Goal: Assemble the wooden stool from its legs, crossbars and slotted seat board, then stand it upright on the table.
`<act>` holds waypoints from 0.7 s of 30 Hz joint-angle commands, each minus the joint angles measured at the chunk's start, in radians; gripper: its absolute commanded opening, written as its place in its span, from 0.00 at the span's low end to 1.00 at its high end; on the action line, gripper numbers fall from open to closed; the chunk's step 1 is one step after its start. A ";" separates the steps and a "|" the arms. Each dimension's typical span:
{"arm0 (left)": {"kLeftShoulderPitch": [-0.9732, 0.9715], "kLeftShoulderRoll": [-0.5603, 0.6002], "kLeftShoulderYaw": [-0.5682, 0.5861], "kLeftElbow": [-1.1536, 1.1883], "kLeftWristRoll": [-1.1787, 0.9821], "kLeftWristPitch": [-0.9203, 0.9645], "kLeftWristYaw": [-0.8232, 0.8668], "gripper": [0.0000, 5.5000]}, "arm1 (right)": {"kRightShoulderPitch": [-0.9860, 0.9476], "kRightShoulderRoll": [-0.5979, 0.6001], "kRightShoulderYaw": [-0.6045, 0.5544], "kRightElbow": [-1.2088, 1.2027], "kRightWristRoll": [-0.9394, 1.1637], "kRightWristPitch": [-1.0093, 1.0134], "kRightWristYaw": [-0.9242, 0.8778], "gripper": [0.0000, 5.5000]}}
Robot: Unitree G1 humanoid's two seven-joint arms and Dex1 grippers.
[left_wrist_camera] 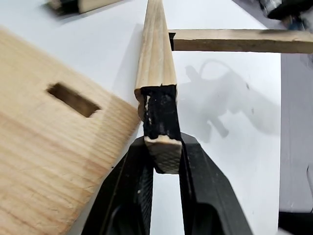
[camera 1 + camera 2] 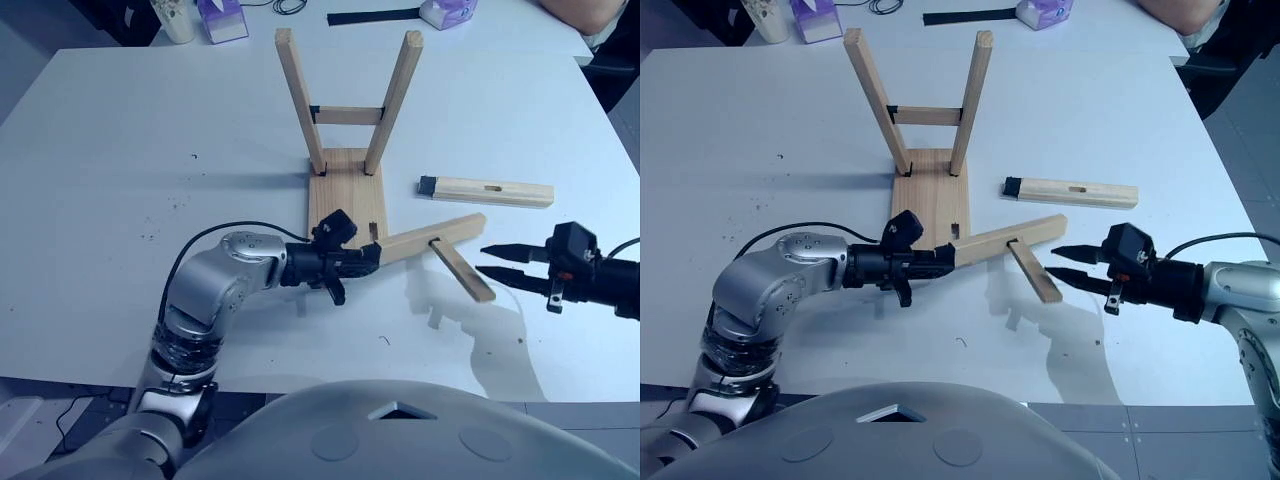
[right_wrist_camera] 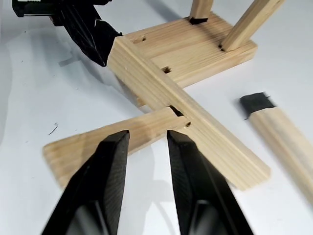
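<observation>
Seat board [image 2: 340, 200] holds two legs [image 2: 301, 100]; left jaws clamp third leg [image 2: 455, 228].

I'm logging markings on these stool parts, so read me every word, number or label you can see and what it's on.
Seat board, loose leg and the leg in the left gripper: no text at all.
Two purple boxes at the table's far edge: print too small to read.
White container at that edge: markings too blurred to read.

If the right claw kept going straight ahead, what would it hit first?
Probably the crossbar jutting from the leg held by the left gripper; the open right gripper points nearer its joined end, though height is unclear.
</observation>
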 commanded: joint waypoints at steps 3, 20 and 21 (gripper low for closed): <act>0.025 -0.119 0.106 -0.015 -0.072 0.185 0.093 0.11 | -0.208 0.036 -0.109 0.062 0.219 0.131 -0.115 0.26; 0.254 -0.505 0.472 0.025 -0.634 0.196 0.679 0.11 | -0.204 -0.050 -0.183 0.117 0.347 0.213 0.004 0.48; 0.250 -0.508 0.477 0.030 -0.684 0.196 0.719 0.11 | -0.199 -0.052 -0.172 0.111 0.335 0.209 0.008 0.49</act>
